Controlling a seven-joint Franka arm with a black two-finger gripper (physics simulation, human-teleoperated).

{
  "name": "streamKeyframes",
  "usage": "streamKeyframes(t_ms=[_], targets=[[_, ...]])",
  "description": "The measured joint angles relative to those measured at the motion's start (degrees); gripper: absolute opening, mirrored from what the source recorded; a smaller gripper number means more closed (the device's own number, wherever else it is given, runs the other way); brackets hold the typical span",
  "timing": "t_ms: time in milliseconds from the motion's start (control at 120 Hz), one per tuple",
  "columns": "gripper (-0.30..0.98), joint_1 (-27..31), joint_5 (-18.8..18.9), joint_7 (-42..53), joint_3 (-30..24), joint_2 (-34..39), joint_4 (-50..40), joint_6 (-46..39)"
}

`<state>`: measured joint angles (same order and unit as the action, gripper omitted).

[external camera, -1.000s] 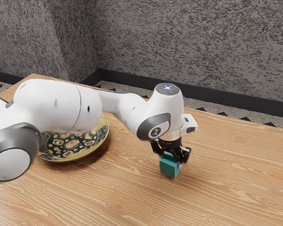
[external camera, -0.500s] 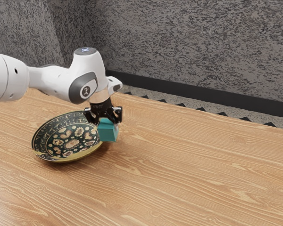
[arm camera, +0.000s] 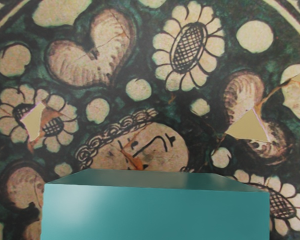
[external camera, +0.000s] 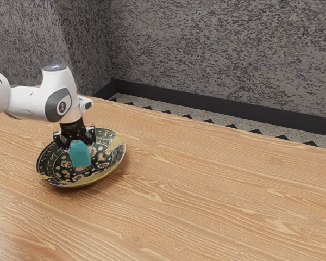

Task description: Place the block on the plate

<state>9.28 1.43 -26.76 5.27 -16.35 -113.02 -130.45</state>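
A black two-finger gripper (external camera: 76, 145), pointing down from a white arm (external camera: 37, 102), is clamped on a teal block (external camera: 80, 155) over the inside of a round, dark green plate (external camera: 111, 161) patterned with cream flowers and hearts; whether block and plate touch, I cannot tell. The plate sits on a wood-grain table (external camera: 206, 190)

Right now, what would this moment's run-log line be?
gripper: shut on block | block: over plate, teal | contact with plate: cannot tell | release: not yet
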Motion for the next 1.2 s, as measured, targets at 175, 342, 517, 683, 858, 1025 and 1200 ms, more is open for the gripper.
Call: streamKeyframes(t_ms=[175,342,517,683,858,1025,1200], targets=[[0.56,0.08,-0.15,0.15,-0.03,0.43,0.04,-0.14],[0.63,0.53,-0.19,0.71,-0.49,4.29,-0.73,1.00],[0.66,-1.30,-0.19,4.63,0.00,10.65,-0.37,7.96],[0.68,-14.09,-0.24,10.70,10.46,12.65,1.94,14.50],[0.68,-16.99,-1.24,18.44,10.48,13.45,8.46,20.03],[0.68,-17.10,-2.01,26.10,8.98,13.11,16.17,26.83],[0.69,-16.54,-2.85,32.25,8.42,12.93,19.96,31.28]])
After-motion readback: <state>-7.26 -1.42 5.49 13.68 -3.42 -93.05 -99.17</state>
